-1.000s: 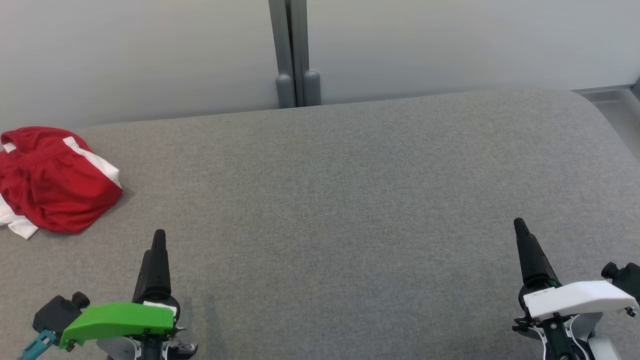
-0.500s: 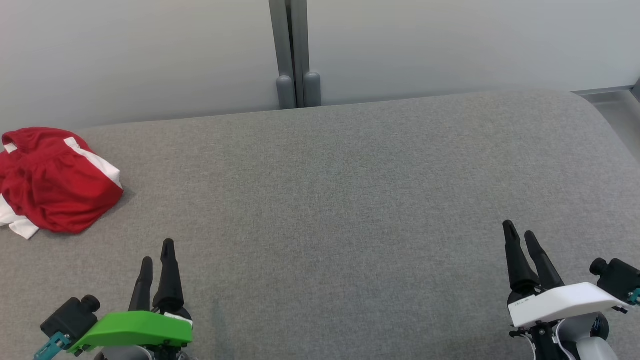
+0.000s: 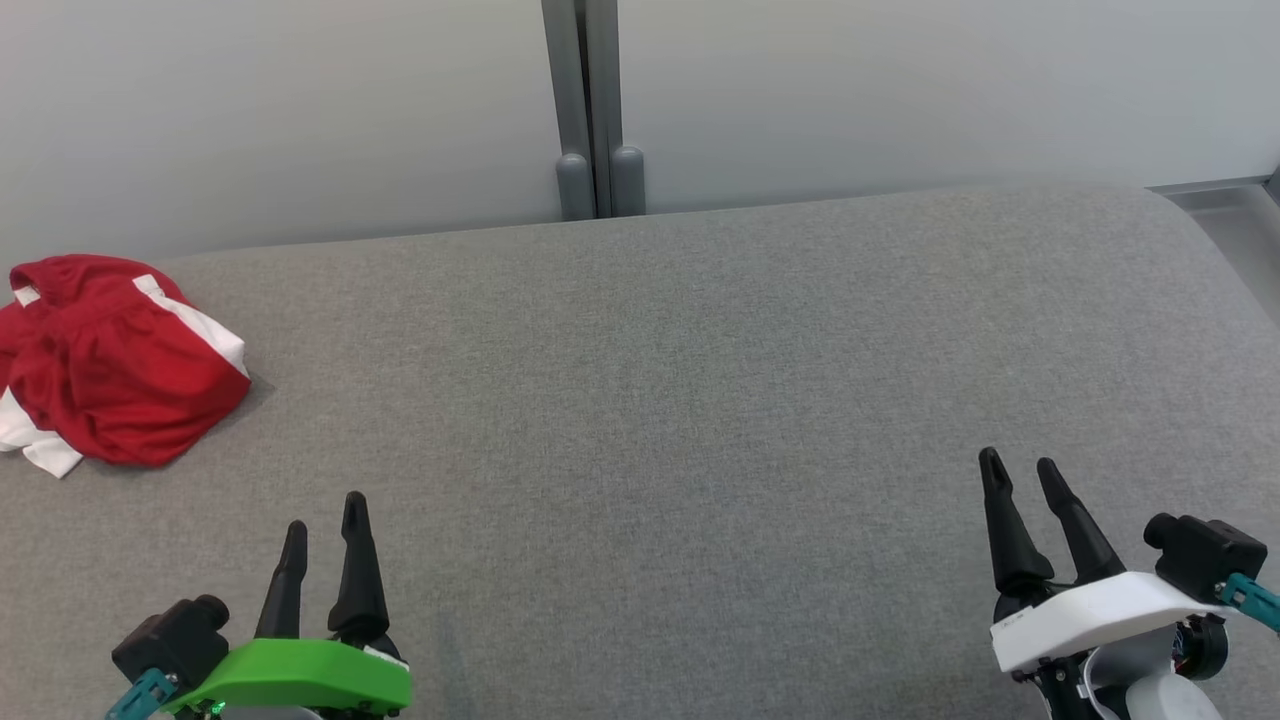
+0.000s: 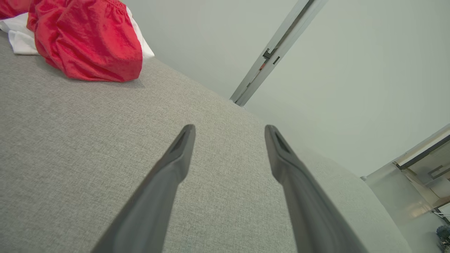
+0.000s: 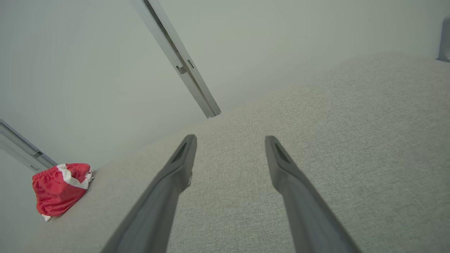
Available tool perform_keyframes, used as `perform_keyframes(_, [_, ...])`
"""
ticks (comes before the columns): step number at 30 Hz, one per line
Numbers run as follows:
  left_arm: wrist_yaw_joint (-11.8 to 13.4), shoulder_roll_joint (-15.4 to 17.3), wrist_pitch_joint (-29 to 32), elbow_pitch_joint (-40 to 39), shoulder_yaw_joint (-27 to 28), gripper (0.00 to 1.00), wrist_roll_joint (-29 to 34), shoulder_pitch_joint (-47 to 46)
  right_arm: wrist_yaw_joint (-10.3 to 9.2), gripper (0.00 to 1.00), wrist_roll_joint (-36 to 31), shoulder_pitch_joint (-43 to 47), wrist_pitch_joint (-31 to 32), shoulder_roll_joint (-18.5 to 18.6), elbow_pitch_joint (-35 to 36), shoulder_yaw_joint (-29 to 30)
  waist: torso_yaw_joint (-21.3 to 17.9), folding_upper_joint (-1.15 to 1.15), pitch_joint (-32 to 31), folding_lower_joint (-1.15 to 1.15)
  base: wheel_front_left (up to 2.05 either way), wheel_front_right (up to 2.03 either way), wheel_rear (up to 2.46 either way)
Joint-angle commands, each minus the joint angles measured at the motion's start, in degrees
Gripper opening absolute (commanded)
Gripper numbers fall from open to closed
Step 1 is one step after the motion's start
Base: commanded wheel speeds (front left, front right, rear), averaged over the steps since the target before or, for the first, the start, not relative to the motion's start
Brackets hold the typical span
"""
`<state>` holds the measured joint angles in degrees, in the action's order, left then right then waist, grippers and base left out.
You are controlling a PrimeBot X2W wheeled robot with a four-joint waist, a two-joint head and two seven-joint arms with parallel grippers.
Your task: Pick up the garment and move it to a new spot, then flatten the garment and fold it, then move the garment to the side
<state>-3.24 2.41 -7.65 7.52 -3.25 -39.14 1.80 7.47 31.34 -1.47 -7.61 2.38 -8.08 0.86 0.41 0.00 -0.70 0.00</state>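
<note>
**Head view.**
- Grey fabric-covered surface [image 3: 680,400]: wide, with a rounded far right corner. It is backed by a pale wall with a grey upright post [image 3: 588,110] at the middle of the far edge.
- The garment [image 3: 120,370]: a bunched red heap with white bands and a white edge showing. It lies at the left end of the surface, close to the far edge. No lettering is visible, and nothing touches it.
- Left gripper [image 3: 325,512]: green-housed, at the near edge towards the left. Its fingers are apart and hold nothing. It is well apart from the garment, on the near side of it.
- Right gripper [image 3: 1018,460]: white-housed, at the near edge towards the right. Its fingers are apart and hold nothing. It is far across the surface from the garment.

**Left wrist view.**
- Left gripper [image 4: 229,128]: two dark fingers spread over bare grey fabric, with nothing between them.
- The garment [image 4: 88,42]: ahead and to one side, crumpled, with white cloth tucked beneath the red.

**Right wrist view.**
- Right gripper [image 5: 230,137]: fingers spread over bare fabric, with nothing between them.
- The garment [image 5: 58,189]: small, at the distant end of the surface.

**Progress, as judged.**
- Done: nothing yet, since the heap lies ungrasped and unflattened.
- Left to do: the pick-up, the move to a new spot, the flattening, the folding and the setting aside.
- The left gripper is the better placed of the two to reach the garment.
</note>
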Motion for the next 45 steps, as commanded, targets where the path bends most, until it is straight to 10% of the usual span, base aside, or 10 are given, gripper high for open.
perform_keyframes(1, [0.25,0.41,-0.49,-0.42,-0.2,1.0,1.6,0.36,0.02,1.0,-2.13,0.39,-0.55,0.38,0.43,-0.21,0.0,0.0,-0.04,0.0,0.0,0.0,0.0])
perform_keyframes(45, [0.38,0.59,-6.15,3.4,-3.15,1.0,20.11,2.36,0.03,1.0,-26.27,1.42,-6.21,0.59,-0.12,-1.97,0.46,0.0,0.26,0.0,0.0,0.0,0.0])
